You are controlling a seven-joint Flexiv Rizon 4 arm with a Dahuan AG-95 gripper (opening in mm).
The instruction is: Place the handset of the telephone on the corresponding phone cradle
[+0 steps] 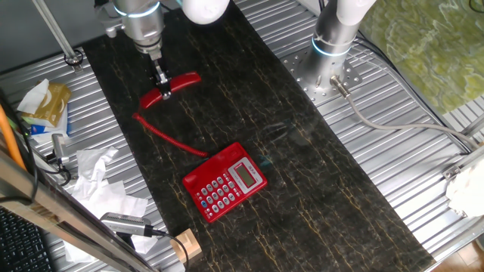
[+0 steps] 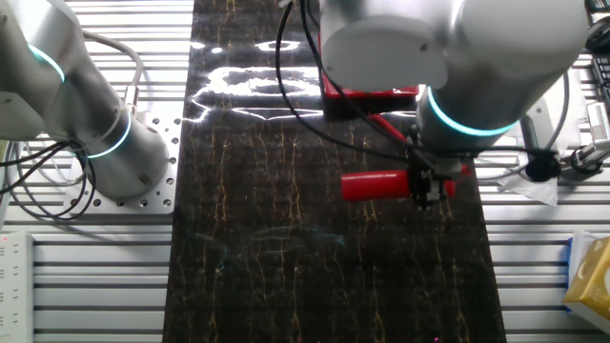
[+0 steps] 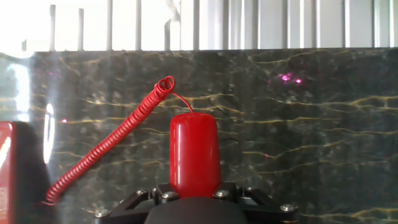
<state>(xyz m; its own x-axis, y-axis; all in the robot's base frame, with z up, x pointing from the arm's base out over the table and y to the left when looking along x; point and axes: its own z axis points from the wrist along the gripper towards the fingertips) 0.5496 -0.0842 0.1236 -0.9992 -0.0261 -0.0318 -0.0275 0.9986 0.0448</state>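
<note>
The handset (image 1: 172,85) looks like light, stiff, glossy red plastic, so I would judge it slippery under metal fingers and best taken across its slim middle, which is where the gripper (image 1: 162,81) has it: the claw is clamped around the bar near its midpoint, with 1 rounded end sticking out ahead in the hand view. It sits at the far end of the dark marble-patterned mat (image 1: 318,189), well apart from the telephone (image 1: 225,182), though whether it is lifted clear or resting on the mat I cannot tell. Its long axis runs roughly crosswise to the mat's length, tilted a little in one fixed view, with the coiled cord (image 1: 168,137) trailing from 1 end toward the base (that springy cord may tug as it moves). The phone cradle (image 1: 203,198) lies along the keypad's edge, angled nearly the same, so the handset will probably need little turning to match.
</note>
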